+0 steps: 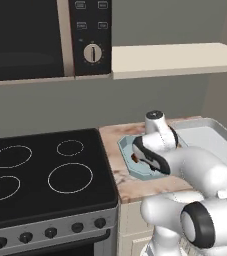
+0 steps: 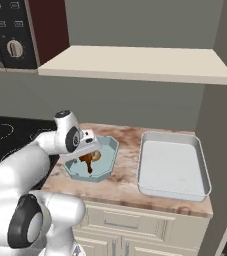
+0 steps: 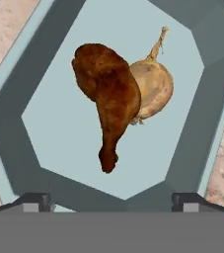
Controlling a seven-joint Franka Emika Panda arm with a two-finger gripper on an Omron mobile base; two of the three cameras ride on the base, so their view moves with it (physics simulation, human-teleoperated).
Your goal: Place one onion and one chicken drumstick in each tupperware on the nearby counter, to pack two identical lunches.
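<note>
Now | arm: reaching forward over the counter (image 2: pixel 125 186), hand pointing down above the light-blue tub (image 2: pixel 110 148) | grey-white tub (image 2: pixel 171 167): right of blue one, apart | gripper (image 3: pixel 112 198): fingers spread wide, holding nothing | chicken drumstick (image 3: pixel 109 101): lying in blue tub, touching the onion (image 3: pixel 155 89) beside it

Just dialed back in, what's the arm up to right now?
The gripper hangs open over the light-blue tupperware on the counter, holding nothing. A chicken drumstick and an onion lie touching inside that tub. The larger grey-white tupperware beside it has nothing in it.
</note>
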